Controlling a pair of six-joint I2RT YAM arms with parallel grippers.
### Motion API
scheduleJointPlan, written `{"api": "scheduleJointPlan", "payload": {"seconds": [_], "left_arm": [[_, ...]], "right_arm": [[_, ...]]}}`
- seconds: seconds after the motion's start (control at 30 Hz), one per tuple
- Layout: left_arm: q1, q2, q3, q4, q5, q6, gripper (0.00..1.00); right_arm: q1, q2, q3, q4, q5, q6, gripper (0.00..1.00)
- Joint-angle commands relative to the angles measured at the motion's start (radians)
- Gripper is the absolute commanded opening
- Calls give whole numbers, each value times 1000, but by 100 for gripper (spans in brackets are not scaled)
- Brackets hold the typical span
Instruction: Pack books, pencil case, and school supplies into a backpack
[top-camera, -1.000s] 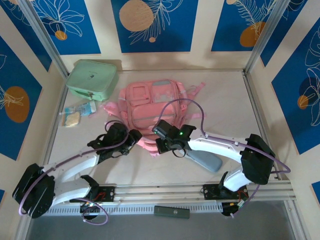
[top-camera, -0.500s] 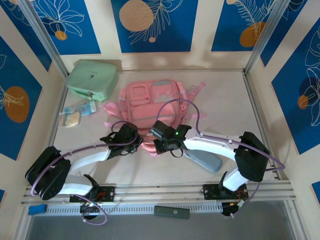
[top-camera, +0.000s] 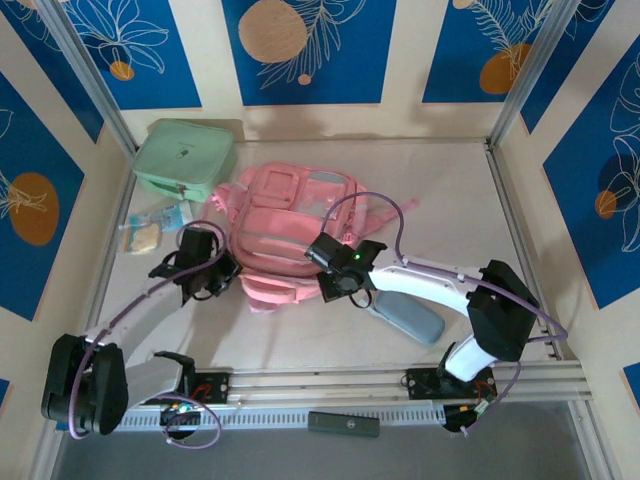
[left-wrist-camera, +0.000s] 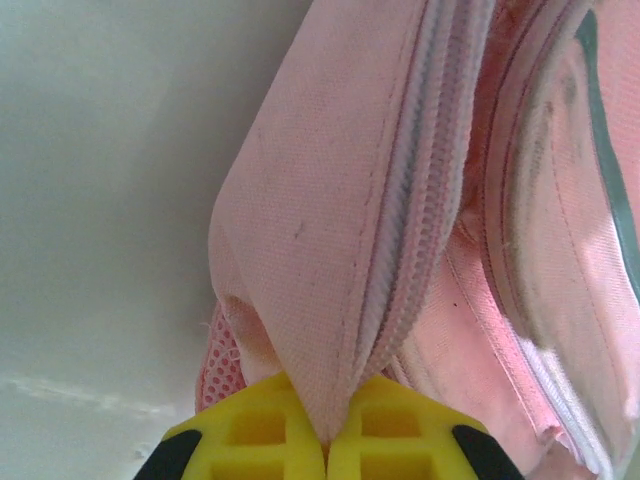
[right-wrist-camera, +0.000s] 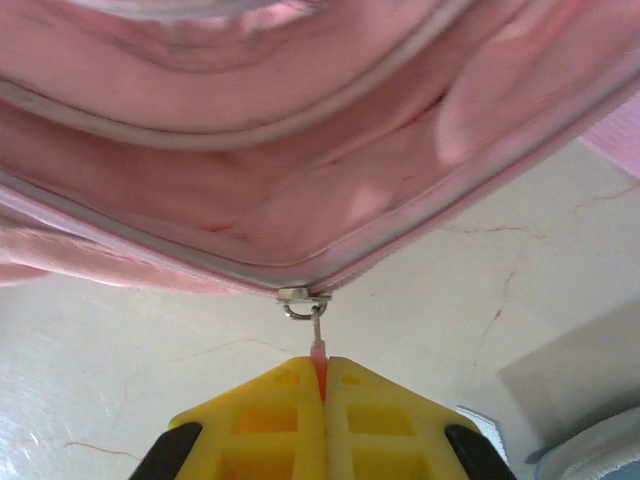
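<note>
1. Pinching tight, your left gripper (left-wrist-camera: 325, 435) has both yellow fingertips pressed together on a fold of the pink backpack (left-wrist-camera: 330, 220). The cloth and its zip tape run straight up and away from the pads.
2. Seen from above, that left gripper (top-camera: 226, 272) sits at the bag's near left corner. The backpack (top-camera: 290, 225) spreads out ahead of it and off to its right.
3. Your right gripper (right-wrist-camera: 323, 385) is closed as well, and what it has is small. The pink pull tab (right-wrist-camera: 319, 352) is nipped between the tips, with the metal slider (right-wrist-camera: 303, 296) hanging just ahead of them on the zip line.
4. From overhead, the right gripper (top-camera: 325, 285) is at the bag's near edge, with the bag's body directly in front of it and to its left.
5. The pencil case (top-camera: 408, 317) lies flat on the table (top-camera: 450, 200) just behind your right gripper and to its right. It is partly under that forearm and apart from the bag.
6. Look far ahead of your left gripper and to its left: the mint-green case (top-camera: 185, 158) is there, close by the bag's far corner.
7. Nearer in, on the left of that gripper, a couple of clear packets (top-camera: 155, 225) lie on the table, apart from the bag.
</note>
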Motion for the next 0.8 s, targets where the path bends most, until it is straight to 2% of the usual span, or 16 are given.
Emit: {"api": "scheduleJointPlan", "payload": {"seconds": [0.0,0.1,0.17,0.23,0.37,0.47,0.53,0.63,0.77], "left_arm": [[74,32,100,-39,22,180,0],[82,23,122,-44,32,199,1],[83,-7,127,-75,22,209,23],[80,-53,123,-118,22,205,40],[42,-194,46,-144,35,64,54],[-79,-301,-45,-47,20,-136,58],[-196,-327,-47,-45,-54,-238,59],[-366,-311,-57,21,-152,-394,64],[-537,-213,-60,151,-242,-578,71]], "right_arm": [[35,-1,33,-92,12,-41,0],[16,-6,27,-15,-82,-22,0],[23,-12,23,16,-105,-24,0],[31,-14,23,23,-98,-22,0],[19,-28,-8,52,-136,-14,0],[17,-32,-24,57,-125,-14,0],[13,-32,-33,64,-125,-12,0],[15,-30,-43,73,-113,-14,0],[11,-32,-47,80,-102,-21,0]]}}
